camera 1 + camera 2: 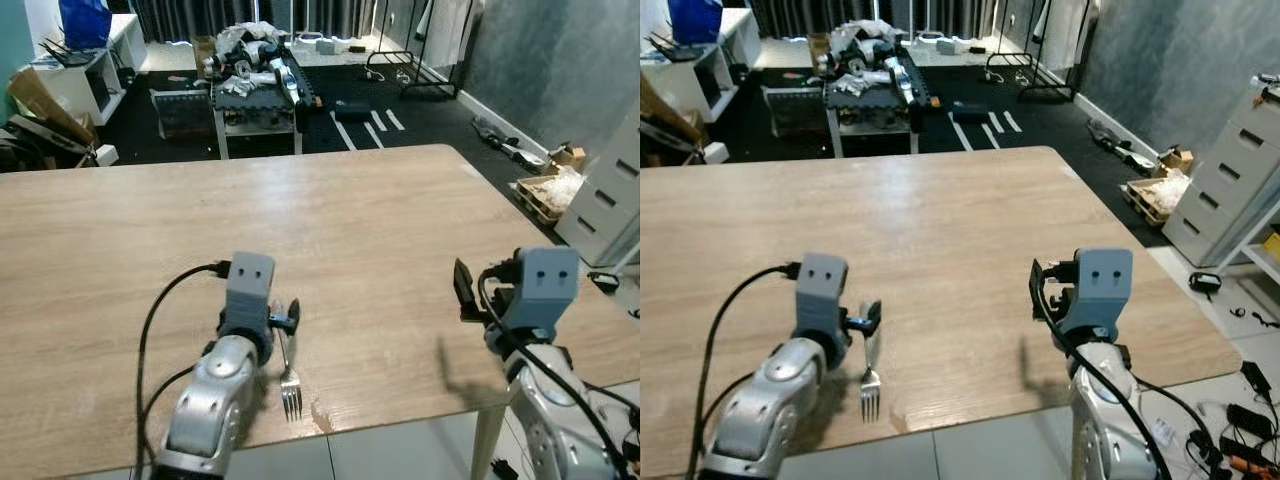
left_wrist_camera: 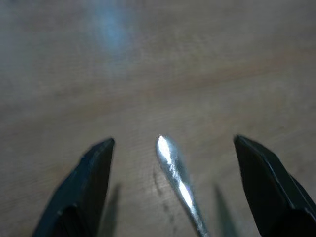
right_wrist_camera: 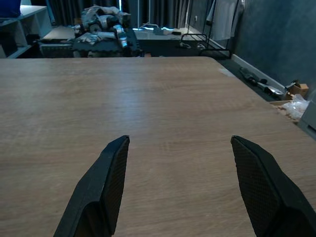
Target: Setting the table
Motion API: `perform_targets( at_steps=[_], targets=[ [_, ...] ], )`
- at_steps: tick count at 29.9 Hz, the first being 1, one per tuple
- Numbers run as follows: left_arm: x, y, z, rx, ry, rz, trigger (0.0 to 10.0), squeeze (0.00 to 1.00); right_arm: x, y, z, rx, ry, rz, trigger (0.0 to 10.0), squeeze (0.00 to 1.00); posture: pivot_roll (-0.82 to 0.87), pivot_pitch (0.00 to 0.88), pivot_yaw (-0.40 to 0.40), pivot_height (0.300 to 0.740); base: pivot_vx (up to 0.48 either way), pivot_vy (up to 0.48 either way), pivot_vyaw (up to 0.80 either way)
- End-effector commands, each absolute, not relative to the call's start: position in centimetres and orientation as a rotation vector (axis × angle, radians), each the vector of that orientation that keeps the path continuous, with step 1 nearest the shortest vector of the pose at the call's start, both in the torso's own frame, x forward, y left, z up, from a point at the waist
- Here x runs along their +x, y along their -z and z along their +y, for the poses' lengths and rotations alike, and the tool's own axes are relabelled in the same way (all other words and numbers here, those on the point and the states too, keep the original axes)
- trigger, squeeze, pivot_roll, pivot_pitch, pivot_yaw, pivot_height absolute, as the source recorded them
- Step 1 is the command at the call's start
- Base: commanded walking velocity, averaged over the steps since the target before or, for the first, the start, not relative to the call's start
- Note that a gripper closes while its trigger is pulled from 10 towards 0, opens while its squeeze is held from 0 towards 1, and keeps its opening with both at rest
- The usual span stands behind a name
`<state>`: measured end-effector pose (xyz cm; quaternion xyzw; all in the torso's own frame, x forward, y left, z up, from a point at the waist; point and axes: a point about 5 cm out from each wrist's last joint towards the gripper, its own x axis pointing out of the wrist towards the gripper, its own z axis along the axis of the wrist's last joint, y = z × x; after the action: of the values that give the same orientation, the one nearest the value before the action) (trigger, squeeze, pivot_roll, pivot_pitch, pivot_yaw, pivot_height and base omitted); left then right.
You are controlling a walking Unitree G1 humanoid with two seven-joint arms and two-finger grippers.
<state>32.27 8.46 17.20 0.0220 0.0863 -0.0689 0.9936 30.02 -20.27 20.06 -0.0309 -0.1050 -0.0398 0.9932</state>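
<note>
The wooden table (image 1: 380, 250) spreads wide. The left gripper (image 2: 173, 187) hangs low over its near edge, fingers spread wide with nothing held, straddling the handle of the fork (image 1: 289, 385), which lies flat with tines pointing near. The right gripper (image 3: 180, 187) hovers at near right, equally wide and empty. Best to centre on the handle and close gently.

In the left wrist view the fork (image 2: 177, 180) handle is blurred and cut off by the frame edge, tines unseen; the table (image 2: 207, 64) grain is indistinct.
</note>
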Motion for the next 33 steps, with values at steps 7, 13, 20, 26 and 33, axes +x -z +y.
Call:
perform_targets(
  at_steps=[7, 13, 20, 26, 33],
  targets=[
    [32.5, -14.3, 6.9, 0.067, 0.032, 0.372, 10.0, 0.00, 30.0, -18.7, -20.3, -0.052, 0.076, -0.167, 10.0, 0.00, 0.00, 0.111, 0.066, 0.740, 0.000, 0.000, 0.00],
    [31.4, -13.6, 5.7, 0.032, 0.056, 0.456, 10.0, 0.00, 29.9, -18.1, -20.3, -0.056, 0.075, -0.149, 10.0, 0.00, 0.00, 0.115, 0.068, 0.740, 0.000, 0.000, 0.00],
    [30.5, -12.0, 6.9, -0.046, -0.001, 0.606, 0.0, 0.00, 29.9, -18.0, -20.4, -0.055, 0.079, -0.147, 10.0, 0.00, 0.00, 0.116, 0.071, 0.740, 0.000, 0.000, 0.00],
    [30.0, -10.1, 8.5, -0.024, -0.040, 0.690, 0.0, 0.00, 30.0, -18.0, -20.3, -0.050, 0.080, -0.150, 10.0, 0.00, 0.00, 0.117, 0.072, 0.740, 0.000, 0.000, 0.00],
    [29.6, -8.8, 10.4, -0.024, -0.081, 0.745, 0.0, 0.00, 30.0, -18.1, -20.5, -0.045, 0.087, -0.152, 10.0, 0.00, 0.01, 0.119, 0.072, 0.740, 0.000, 0.000, 0.00]
  ],
)
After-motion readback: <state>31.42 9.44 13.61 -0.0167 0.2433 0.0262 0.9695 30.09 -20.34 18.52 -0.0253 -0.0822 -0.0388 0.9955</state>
